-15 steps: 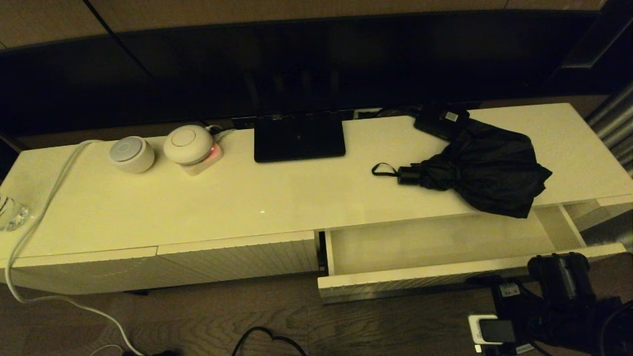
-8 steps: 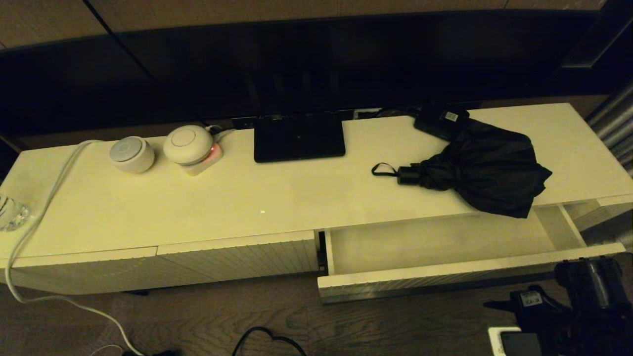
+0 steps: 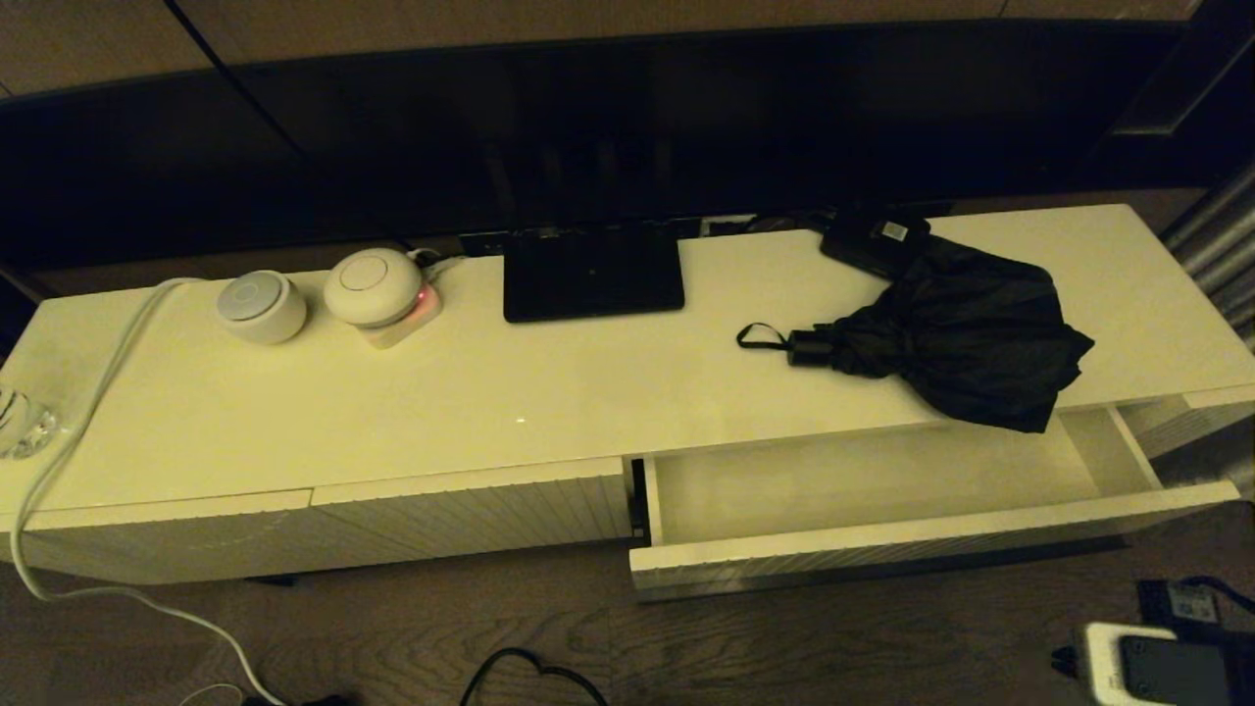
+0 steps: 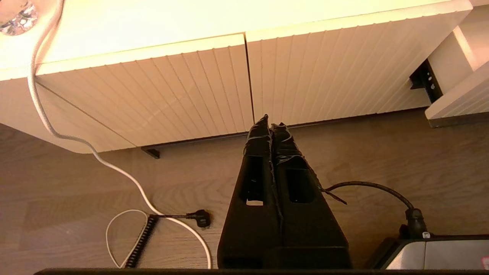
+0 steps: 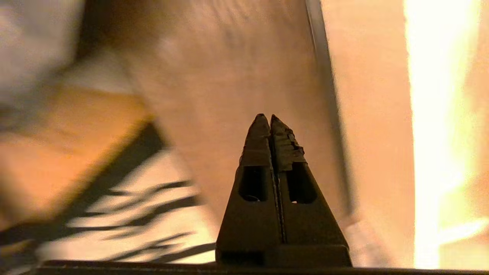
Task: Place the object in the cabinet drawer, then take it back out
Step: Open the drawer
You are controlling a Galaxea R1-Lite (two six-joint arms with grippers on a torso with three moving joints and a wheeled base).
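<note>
Head view is showing the umbrella (image 3: 966, 338) lying on the counter (image 3: 549, 392) toward its right end, its baggy fabric reaching over the front edge above the drawer (image 3: 882, 520). Its short handle and wrist loop are pointing toward the counter's middle. The drawer is standing pulled out below, with nothing showing inside it. A small black box (image 3: 876, 241) with a white label is touching the umbrella's far side, near the counter's back edge. A flat black stand (image 3: 592, 272) is sitting at the middle of the back edge, and two round white devices (image 3: 319, 292) are resting toward the left end. The left gripper (image 4: 271, 126) is hanging low over the floor before the ribbed panels (image 4: 237, 88), fingers pressed together and holding nothing. The right gripper (image 5: 270, 118) is likewise pinched together, gripping nothing, against a blurred background.
</note>
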